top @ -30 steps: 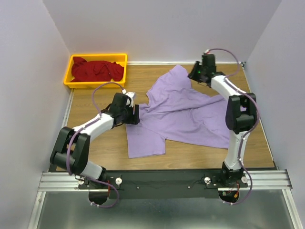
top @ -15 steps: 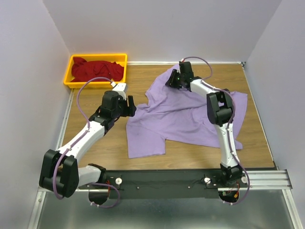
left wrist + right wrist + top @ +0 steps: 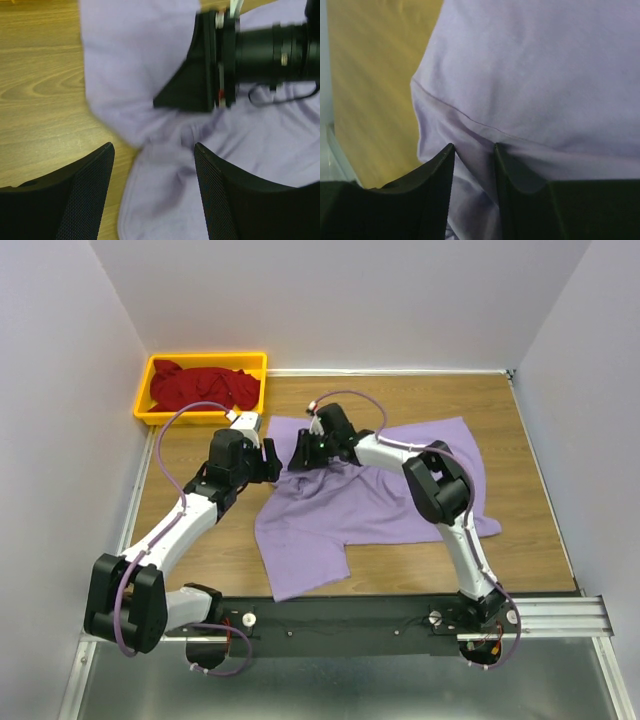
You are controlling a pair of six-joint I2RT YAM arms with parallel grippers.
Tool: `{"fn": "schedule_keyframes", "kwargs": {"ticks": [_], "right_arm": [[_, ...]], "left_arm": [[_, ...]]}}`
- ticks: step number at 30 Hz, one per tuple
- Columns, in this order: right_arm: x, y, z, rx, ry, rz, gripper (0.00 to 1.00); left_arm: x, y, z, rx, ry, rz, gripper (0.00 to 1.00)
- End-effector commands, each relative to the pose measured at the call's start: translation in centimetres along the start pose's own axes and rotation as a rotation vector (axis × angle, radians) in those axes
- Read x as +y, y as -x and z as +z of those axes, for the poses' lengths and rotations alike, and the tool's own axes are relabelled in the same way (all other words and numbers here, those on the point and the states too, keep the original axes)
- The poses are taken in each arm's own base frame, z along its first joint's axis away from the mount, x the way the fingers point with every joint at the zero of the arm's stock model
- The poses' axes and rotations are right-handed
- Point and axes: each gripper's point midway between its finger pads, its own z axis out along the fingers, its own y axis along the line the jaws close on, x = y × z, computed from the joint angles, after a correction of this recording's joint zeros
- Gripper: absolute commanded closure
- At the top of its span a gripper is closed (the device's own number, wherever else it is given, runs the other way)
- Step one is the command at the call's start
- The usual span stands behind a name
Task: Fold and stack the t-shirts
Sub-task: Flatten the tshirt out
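Lavender shirt (image 3: 340, 510) under part-open right tool (image 3: 474, 150), its edge beneath spread left tool (image 3: 152, 150).

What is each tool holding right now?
The right tool is part open at the lavender t-shirt, holding nothing; the left tool stands open over the cloth, holding nothing.

I work in a lab test cell: plain white walls (image 3: 340, 300) box my wooden counter (image 3: 230, 560), with an aluminium rail (image 3: 560, 615) at 6 o'clock.
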Motion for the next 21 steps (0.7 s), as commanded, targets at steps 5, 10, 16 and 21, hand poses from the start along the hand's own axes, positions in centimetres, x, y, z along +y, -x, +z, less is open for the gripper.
{"fn": "schedule_keyframes", "kwargs": {"ticks": [5,10,16,21], "right_arm": [[-0.8,2.4,-7.3,-0.089,-0.162,-0.084,0.52],[-9.5,6.2,-14.4,-0.230,-0.367,0.044,0.52],[-20.6,6.7,-23.2,-0.331,-0.580,0.216,0.52],[-25.0,7.2,-26.2,-0.365,-0.632,0.278,0.53]], "left_arm": [[-0.2,-1.0,0.7,0.035,-0.026,-0.009,0.27],[0.2,-1.9,2.6,0.104,-0.010,-0.020,0.27],[1.4,-4.1,6.0,0.258,0.046,-0.040,0.27],[1.9,-3.3,8.7,0.302,0.075,-0.024,0.27]]}}
